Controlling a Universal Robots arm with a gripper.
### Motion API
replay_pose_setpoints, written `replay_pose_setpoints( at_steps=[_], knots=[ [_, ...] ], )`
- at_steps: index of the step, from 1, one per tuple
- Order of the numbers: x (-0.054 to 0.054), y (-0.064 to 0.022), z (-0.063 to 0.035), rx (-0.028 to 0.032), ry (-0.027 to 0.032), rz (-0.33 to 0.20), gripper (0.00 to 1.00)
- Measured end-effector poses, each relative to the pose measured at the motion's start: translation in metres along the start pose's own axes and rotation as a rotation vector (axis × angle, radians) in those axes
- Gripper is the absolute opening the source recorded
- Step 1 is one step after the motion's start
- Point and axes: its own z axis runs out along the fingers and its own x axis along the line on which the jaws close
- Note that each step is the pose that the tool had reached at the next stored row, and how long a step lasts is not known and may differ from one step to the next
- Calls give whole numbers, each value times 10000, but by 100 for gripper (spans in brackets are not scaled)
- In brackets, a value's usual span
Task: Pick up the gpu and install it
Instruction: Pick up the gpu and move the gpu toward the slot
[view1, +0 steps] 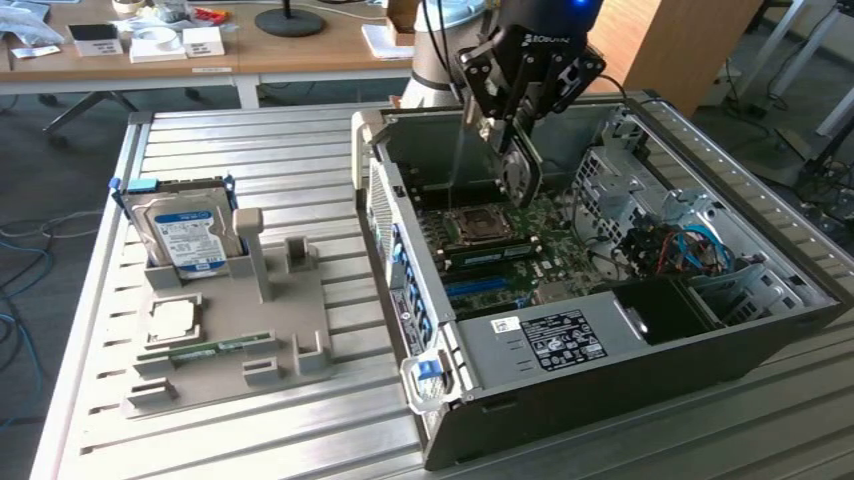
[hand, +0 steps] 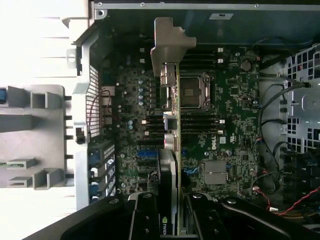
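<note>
1. I see my black gripper (view1: 511, 125) clamped on the gpu (view1: 521, 175), a thin dark card with a pale silver bracket.
2. The card hangs edge-down inside the open grey computer case (view1: 747, 330), over the green motherboard (view1: 534, 245).
3. A blue-labelled silver hard drive (view1: 184, 235) stands well apart, at the exterior view's left.

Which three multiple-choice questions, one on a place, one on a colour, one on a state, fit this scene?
1. Where is the thin dark gpu card with a silver bracket?
A) on the grey holder
B) above the green motherboard in the open black computer case
C) on the wooden desk

2. What colour is the label on the silver hard drive?
A) blue
B) red
C) yellow

3. What is the state of the gripper?
A) open and empty
B) shut on the hard drive
C) shut on the gpu card

Answers: B, it hangs over the board; A, the label is blue; C, the gripper clamps the card.
</note>
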Motion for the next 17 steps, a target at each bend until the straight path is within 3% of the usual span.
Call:
replay_pose_setpoints(
  at_steps=[17],
  knots=[
    [-234, 10, 6, -3, 0, -7, 27]
  ],
)
